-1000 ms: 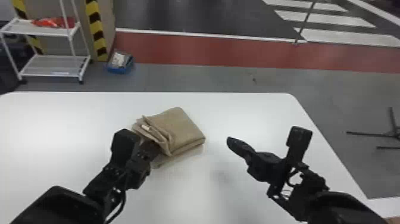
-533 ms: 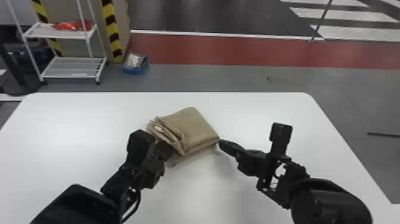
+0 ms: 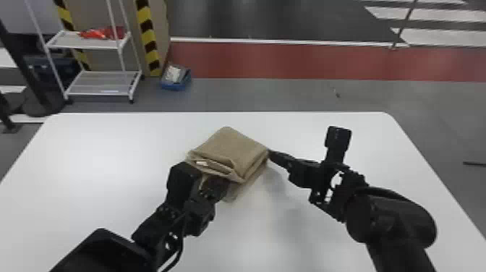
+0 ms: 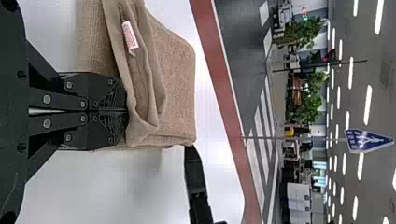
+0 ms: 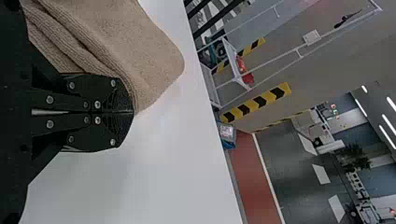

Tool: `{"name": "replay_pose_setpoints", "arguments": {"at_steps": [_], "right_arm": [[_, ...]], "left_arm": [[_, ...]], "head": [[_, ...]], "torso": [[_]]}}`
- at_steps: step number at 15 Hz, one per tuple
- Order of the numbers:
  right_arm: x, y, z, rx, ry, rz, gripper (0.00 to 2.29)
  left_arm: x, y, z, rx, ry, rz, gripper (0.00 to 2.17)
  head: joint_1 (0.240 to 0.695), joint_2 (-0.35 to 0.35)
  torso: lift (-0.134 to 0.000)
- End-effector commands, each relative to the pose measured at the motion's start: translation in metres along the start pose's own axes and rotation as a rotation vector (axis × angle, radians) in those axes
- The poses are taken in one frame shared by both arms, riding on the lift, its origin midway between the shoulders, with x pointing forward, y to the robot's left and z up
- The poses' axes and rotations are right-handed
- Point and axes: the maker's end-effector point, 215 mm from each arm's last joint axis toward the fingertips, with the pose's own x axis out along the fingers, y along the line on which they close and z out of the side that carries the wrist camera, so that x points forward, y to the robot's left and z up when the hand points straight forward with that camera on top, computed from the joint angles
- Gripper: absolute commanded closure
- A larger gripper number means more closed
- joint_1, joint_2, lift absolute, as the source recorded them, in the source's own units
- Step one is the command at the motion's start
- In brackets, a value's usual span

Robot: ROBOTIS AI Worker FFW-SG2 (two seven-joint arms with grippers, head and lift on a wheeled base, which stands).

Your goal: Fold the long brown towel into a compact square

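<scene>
Folded into a thick, layered bundle, the brown towel lies on the table with a small white tag at its near-left folds. My left gripper is at its near-left side, over the lower layer. In the left wrist view, the shut left gripper has its tips against the rolled edge of the towel. From the right, my right gripper reaches the towel's right corner. The right wrist view has the right gripper shut, its tips touching the layered side of the towel.
The white table extends around the towel, with its far edge a short way behind it. On the floor beyond stand a white wire shelf and a blue bin.
The right gripper has moved left, from apart from the towel to its right corner. The head view has turned somewhat to the left. The left gripper has kept its place at the towel.
</scene>
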Motion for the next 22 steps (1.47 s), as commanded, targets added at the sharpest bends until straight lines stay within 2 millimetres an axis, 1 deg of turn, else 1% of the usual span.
{"name": "replay_pose_setpoints", "arguments": {"at_steps": [1,3,5,6,7,8,9,10,11,12,13,14,15,16,17,19,20,21,22], "right_arm": [[-0.001,-0.009,0.009,0.014,-0.016,-0.011,1.89],[-0.004,-0.014,0.013,0.018,-0.023,-0.018,1.89],[-0.012,-0.028,0.007,0.040,-0.021,-0.030,1.89],[-0.018,-0.032,0.000,0.048,-0.020,-0.035,1.89],[-0.026,-0.036,0.000,0.053,-0.028,-0.040,1.89],[-0.037,-0.040,0.000,0.067,-0.043,-0.043,1.89],[-0.046,-0.039,0.001,0.083,-0.055,-0.033,1.89],[-0.064,-0.046,0.011,0.088,-0.088,-0.035,1.89],[-0.081,-0.052,0.014,0.082,-0.105,-0.049,1.89],[-0.098,-0.063,0.015,0.074,-0.115,-0.071,1.89],[-0.114,-0.068,0.022,0.079,-0.136,-0.073,1.89],[-0.131,-0.079,0.021,0.090,-0.143,-0.084,1.89],[-0.140,-0.083,0.021,0.099,-0.151,-0.085,1.89],[-0.150,-0.089,0.017,0.110,-0.153,-0.085,1.89],[-0.159,-0.090,0.020,0.113,-0.165,-0.079,1.89],[-0.166,-0.089,0.017,0.125,-0.151,-0.055,1.89],[-0.169,-0.087,0.017,0.131,-0.146,-0.037,1.89],[-0.170,-0.085,0.015,0.132,-0.130,-0.024,1.89],[-0.172,-0.084,0.018,0.119,-0.129,-0.017,1.89]], "left_arm": [[-0.004,0.014,-0.002,0.016,0.003,0.015,1.67],[-0.008,0.036,-0.005,0.032,0.012,0.058,1.67],[-0.010,0.053,-0.010,0.038,0.021,0.088,1.67],[-0.011,0.059,-0.011,0.052,0.027,0.103,1.67],[-0.011,0.064,-0.016,0.077,0.039,0.123,1.66],[-0.010,0.067,-0.018,0.085,0.044,0.133,1.67],[-0.009,0.072,-0.020,0.088,0.046,0.148,1.67],[-0.007,0.077,-0.019,0.089,0.039,0.163,1.67],[-0.005,0.081,-0.012,0.092,0.011,0.174,1.67],[-0.003,0.088,-0.007,0.093,-0.009,0.196,1.66],[0.000,0.091,-0.001,0.091,-0.036,0.207,1.66],[0.004,0.096,0.004,0.091,-0.054,0.225,1.66],[0.008,0.097,0.005,0.092,-0.063,0.230,1.67],[0.012,0.103,0.000,0.095,-0.055,0.244,1.67],[0.015,0.108,-0.002,0.099,-0.059,0.254,1.67],[0.017,0.118,-0.004,0.106,-0.082,0.267,1.67],[0.016,0.131,-0.009,0.109,-0.080,0.287,1.67],[0.013,0.144,-0.008,0.110,-0.091,0.305,1.67],[0.009,0.160,-0.013,0.098,-0.085,0.323,1.67]], "head": [[0.695,-0.074],[0.695,-0.076],[0.695,-0.064],[0.695,-0.059],[0.695,-0.058],[0.695,-0.055],[0.695,-0.055],[0.695,-0.057],[0.695,-0.060],[0.695,-0.063],[0.695,-0.079],[0.695,-0.091],[0.695,-0.103],[0.695,-0.116],[0.695,-0.127],[0.695,-0.143],[0.695,-0.143],[0.695,-0.141],[0.695,-0.135]], "torso": [[-0.118],[-0.118],[-0.118],[-0.118],[-0.118],[-0.118],[-0.118],[-0.118],[-0.118],[-0.118],[-0.118],[-0.118],[-0.118],[-0.118],[-0.118],[-0.118],[-0.118],[-0.118],[-0.118]]}}
